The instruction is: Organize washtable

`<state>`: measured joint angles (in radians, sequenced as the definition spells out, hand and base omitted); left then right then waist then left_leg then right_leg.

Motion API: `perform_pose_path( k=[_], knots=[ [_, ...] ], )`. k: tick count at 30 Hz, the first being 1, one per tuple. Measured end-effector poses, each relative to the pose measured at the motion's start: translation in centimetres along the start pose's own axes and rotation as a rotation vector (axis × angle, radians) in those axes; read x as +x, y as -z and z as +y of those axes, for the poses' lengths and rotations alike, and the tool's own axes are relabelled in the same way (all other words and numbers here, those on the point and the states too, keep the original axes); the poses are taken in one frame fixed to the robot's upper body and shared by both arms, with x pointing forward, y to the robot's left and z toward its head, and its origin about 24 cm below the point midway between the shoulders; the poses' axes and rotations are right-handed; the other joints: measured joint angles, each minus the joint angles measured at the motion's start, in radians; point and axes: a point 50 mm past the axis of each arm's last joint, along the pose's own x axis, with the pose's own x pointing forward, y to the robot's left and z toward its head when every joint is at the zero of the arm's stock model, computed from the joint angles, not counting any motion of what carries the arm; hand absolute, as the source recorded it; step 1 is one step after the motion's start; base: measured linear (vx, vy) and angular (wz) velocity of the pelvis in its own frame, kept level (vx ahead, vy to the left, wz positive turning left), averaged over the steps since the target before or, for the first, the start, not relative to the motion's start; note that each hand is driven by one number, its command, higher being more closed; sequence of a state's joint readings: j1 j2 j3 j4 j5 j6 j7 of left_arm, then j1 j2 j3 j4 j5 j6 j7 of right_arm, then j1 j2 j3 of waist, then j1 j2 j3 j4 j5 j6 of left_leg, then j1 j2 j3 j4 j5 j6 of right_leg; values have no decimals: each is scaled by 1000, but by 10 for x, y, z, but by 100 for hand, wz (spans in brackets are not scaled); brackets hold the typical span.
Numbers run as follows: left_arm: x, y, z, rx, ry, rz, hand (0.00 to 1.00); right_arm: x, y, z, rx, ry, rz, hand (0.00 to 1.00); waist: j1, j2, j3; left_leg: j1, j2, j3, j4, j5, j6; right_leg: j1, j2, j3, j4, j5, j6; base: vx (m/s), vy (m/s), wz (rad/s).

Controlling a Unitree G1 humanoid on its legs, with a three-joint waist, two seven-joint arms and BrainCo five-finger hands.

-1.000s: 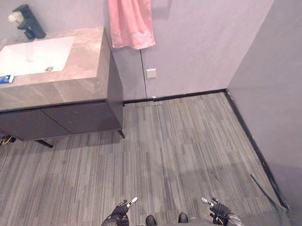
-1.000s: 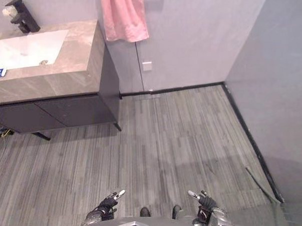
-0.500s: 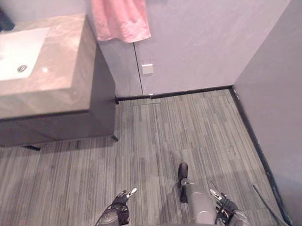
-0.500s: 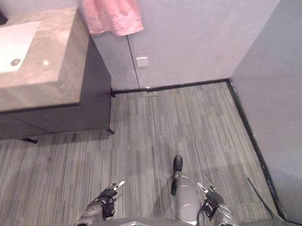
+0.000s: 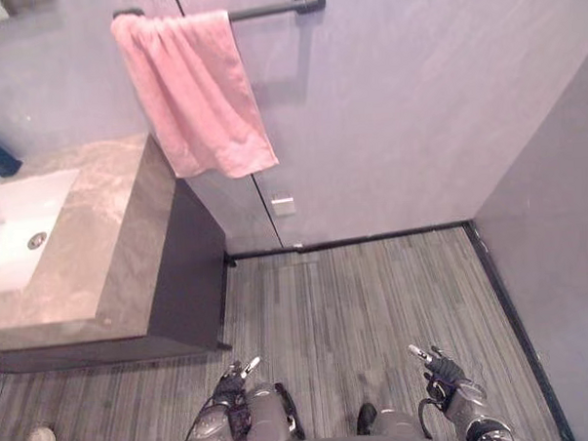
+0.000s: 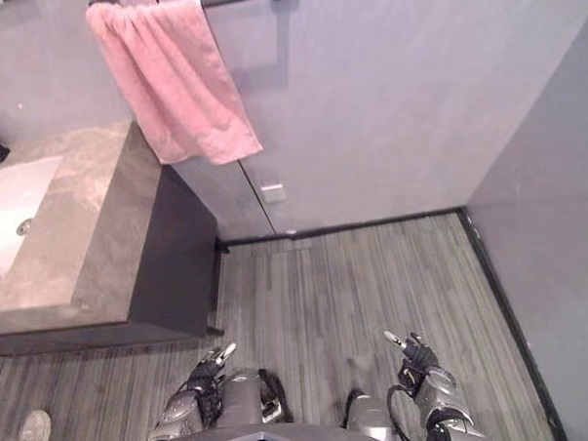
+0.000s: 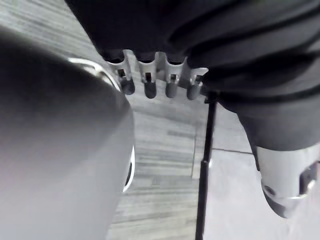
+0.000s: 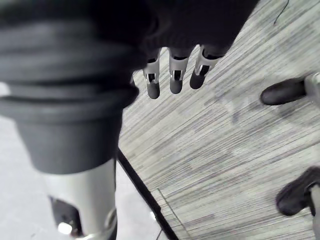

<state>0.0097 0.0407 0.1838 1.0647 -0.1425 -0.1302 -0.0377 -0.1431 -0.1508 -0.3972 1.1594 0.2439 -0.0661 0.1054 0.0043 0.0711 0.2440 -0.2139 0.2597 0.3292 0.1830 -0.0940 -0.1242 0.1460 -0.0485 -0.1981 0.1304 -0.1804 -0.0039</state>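
I'm reading L hand [image 5: 232, 380], R hand [image 5: 441, 371] fingers apart, empty; washtable [image 5: 120, 255] edge sitting ahead-left of L hand, floor [image 5: 375, 285] stretching ahead of both.

The camera tilted up: towel rail [image 5: 265, 9] now shows beside the washtable [image 5: 109, 238].

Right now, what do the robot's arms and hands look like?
Both arms are shiny silver-grey metal. The left hand and the right hand each have slim silver fingers with dark rounded tips, like little caps, and a chunky silver thumb set apart from them. A dark ribbed cover, like a stretchy black sleeve, wraps the back of each hand and the wrist.
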Motion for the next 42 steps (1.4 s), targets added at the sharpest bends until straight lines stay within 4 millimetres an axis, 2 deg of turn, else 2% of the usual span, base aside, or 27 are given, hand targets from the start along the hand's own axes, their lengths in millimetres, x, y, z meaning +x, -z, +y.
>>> perform_pose_path(
  k=[1, 3, 4, 5, 6, 7, 8, 9, 11, 12, 13, 15, 16, 17, 18, 19, 21, 23, 25, 29, 30, 33, 34, 37, 38, 42],
  knots=[
    [-1, 3, 0, -12, -4, 9, 0, -1, 1, -3, -2, 6, 1, 0, -1, 9, -6, -11, 2, -24, -42, 2, -9, 5, 0, 4, 2, -19, 14, -26, 38, -9],
    [-2, 10, 0, -16, -6, 40, 0, -6, 14, -19, -32, 43, 49, 0, -4, 37, -27, -11, 6, -83, -69, 13, -7, 58, -14, 20, 39, -105, 72, 273, 158, -11],
    [-2, 10, 1, -14, -8, 39, 0, -8, 19, -21, -48, 45, 63, 0, -3, 26, -29, -5, -5, -90, -59, 86, -8, 76, -33, 27, 50, -127, 87, 480, 220, -26],
    [-3, 11, 8, -3, -23, 44, 0, -11, 31, -22, -49, 46, 95, 0, 1, -14, -56, 5, -54, -92, -29, 157, 11, 94, -87, 42, 68, -153, 118, 581, 197, -34],
    [-3, 11, 11, 12, -28, 46, 0, -14, 41, -23, -36, 51, 123, 0, 1, -35, -74, 23, -97, -90, 2, 187, 36, 93, -135, 66, 126, -152, 133, 621, 219, -24],
    [-3, 10, 13, 41, -25, 47, 0, -16, 48, -21, -29, 45, 140, 0, -6, -57, -80, 37, -124, -82, 32, 168, 60, 61, -168, 92, 215, -129, 169, 482, 186, -10],
    [-2, 9, 13, 58, -19, 47, 0, -17, 52, -21, -23, 43, 151, 0, -6, -60, -80, 52, -133, -78, 40, 148, 72, 37, -178, 116, 289, -102, 174, 461, 230, 12],
    [-2, 8, 14, 77, -14, 49, 0, -21, 62, -21, -10, 45, 182, 0, -6, -66, -79, 107, -148, -66, 40, 108, 86, -21, -193, 152, 470, 13, 168, 398, 195, 10],
    [-4, 11, 17, 95, -16, 56, 0, -23, 70, -19, 4, 42, 203, 0, -8, -61, -81, 184, -157, -43, 1, 77, 101, -96, -208, 179, 650, 139, 168, 335, 157, -5],
    [-4, 12, 17, 99, -17, 59, 0, -22, 69, -16, 6, 33, 199, 0, -8, -65, -82, 209, -160, -34, -21, 76, 103, -122, -213, 184, 693, 123, 160, 208, 76, -34],
    [-4, 10, 18, 131, -14, 57, 0, -20, 65, -11, -4, 13, 187, 0, -8, -59, -79, 278, -161, -19, -86, 76, 103, -173, -213, 158, 732, 34, 126, 79, 17, -33],
    [-3, 8, 19, 157, -10, 54, 0, -20, 62, -10, -8, 7, 165, 0, -12, -52, -81, 320, -160, -7, -133, 75, 101, -227, -213, 110, 668, -44, 122, -67, -6, -22],
    [-3, 7, 18, 165, -7, 52, 0, -19, 61, -9, -11, 5, 160, 0, -22, -51, -81, 327, -158, -7, -148, 74, 98, -250, -212, 85, 591, -62, 125, -226, -6, -6],
    [0, 1, 14, 176, 4, 38, 0, -19, 61, -10, -12, 6, 159, 0, -26, -50, -81, 325, -153, -7, -150, 69, 81, -268, -204, 70, 442, -59, 129, -227, -5, 0],
    [0, 0, 13, 178, 8, 34, 0, -20, 61, -10, -12, 7, 160, 0, -25, -54, -82, 323, -153, -7, -149, 67, 72, -267, -200, 71, 354, -48, 133, -276, -46, 3],
    [1, -3, 16, 186, 2, 29, 0, -21, 65, -11, -18, 8, 172, 0, -26, -81, -88, 324, -162, -12, -150, 64, 47, -268, -200, 86, 200, 62, 132, -137, -108, 16],
    [0, 7, -2, 179, 50, 51, 0, -22, 60, -25, -19, 49, 161, 0, -34, -33, -96, 326, -128, -35, -177, 69, 21, -247, -152, 73, 181, 50, 121, 34, -175, 10],
    [-1, 13, -9, 177, 67, 70, 0, -23, 58, -33, -23, 72, 160, 0, -39, -11, -108, 328, -104, -50, -186, 74, 14, -234, -130, 42, 168, 42, 114, 114, -177, 17],
    [-1, 14, -8, 180, 64, 73, 0, -26, 63, -39, -22, 87, 174, 0, -41, -10, -110, 338, -84, -77, -195, 78, 8, -191, -104, 9, 134, 43, 109, 116, -136, 43],
    [-8, 27, 11, 115, -5, 106, 0, -29, 69, -40, -56, 86, 198, 0, -35, -37, -131, 347, -73, -100, -212, 87, -6, -125, -89, -37, 46, 66, 106, 100, -32, 26],
    [-8, 26, 17, 88, -31, 104, 0, -27, 67, -37, -63, 77, 191, 0, -23, -48, -138, 342, -76, -99, -214, 87, -6, -122, -89, -37, 25, 78, 108, 78, 30, -2],
    [-9, 23, 27, 39, -77, 89, 0, -21, 51, -22, -124, 26, 118, 0, -17, -62, -145, 342, -88, -90, -216, 87, -7, -107, -96, -36, -16, 101, 114, 41, 62, -2],
    [-10, 18, 29, -1, -96, 51, 0, -19, 31, -7, -171, -21, 10, 0, -21, -62, -145, 338, -94, -88, -217, 87, -6, -110, -101, -31, -28, 112, 117, -1, 64, -8],
    [-14, -18, 30, -143, -117, -168, 0, -30, -25, 34, -238, -147, -312, 0, -16, -59, -146, 316, -99, -76, -220, 87, -6, -127, -102, -19, -57, 142, 118, -44, 62, -11],
    [-18, -35, 34, -193, -131, -267, 0, -38, -47, 47, -243, -185, -432, 0, -15, -58, -148, 309, -99, -72, -220, 87, -6, -131, -101, -17, -68, 152, 117, -82, 50, -9],
    [-36, -88, 51, -257, -206, -543, 0, -64, -95, 72, -252, -274, -700, 0, 2, -46, -173, 291, -99, -65, -219, 89, -5, -131, -97, -9, -118, 191, 119, -61, 31, -7]
  ],
)
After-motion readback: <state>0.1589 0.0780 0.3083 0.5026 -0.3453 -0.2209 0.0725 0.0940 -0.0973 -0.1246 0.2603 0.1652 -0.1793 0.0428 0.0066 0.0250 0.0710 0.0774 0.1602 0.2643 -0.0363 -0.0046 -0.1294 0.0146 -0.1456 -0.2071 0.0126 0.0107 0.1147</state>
